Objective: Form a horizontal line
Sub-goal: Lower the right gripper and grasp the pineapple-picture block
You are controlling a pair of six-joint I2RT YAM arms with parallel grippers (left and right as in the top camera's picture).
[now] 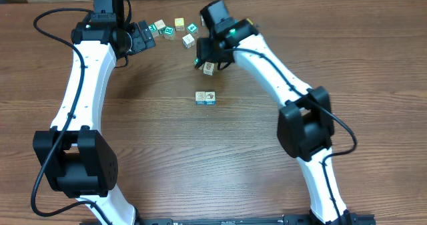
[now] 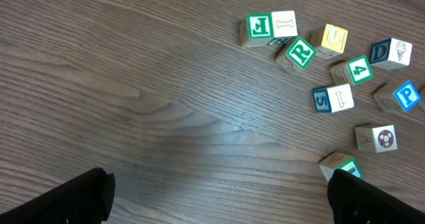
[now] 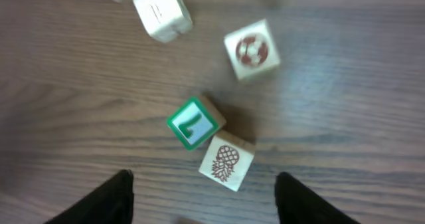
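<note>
Brown wood-grain bench (image 1: pixel 167 138), two white-and-black arms reaching over it. Near mid-bench sits the horizontal line (image 1: pixel 205 98): only a pair of small white-faced picture cubes with teal sides, touching side by side. Apart from that pair, farther from the arm bases, lie a small wooden cube with a green L (image 3: pixel 194 123) on a white, green-framed face and a pale wooden cube with a pineapple drawing (image 3: pixel 227 161), corner against corner, both askew. Just over these two hangs the right end effector (image 3: pixel 204 184), fingers spread wide and pinching nothing; the pineapple cube lies in the gap ahead of the fingertips, touching neither. Beyond them are a pale cube with a red ball picture (image 3: pixel 251 50) and a blank-looking pale cube (image 3: pixel 161 11). At back left of the bench is the left end effector (image 2: pixel 219 184), fingers spread fully, empty. A loose scatter of lettered cubes (image 2: pixel 332 71) lies ahead of it to one side: green R, yellow G, green 4, blue P, blue 5 among them.
</note>
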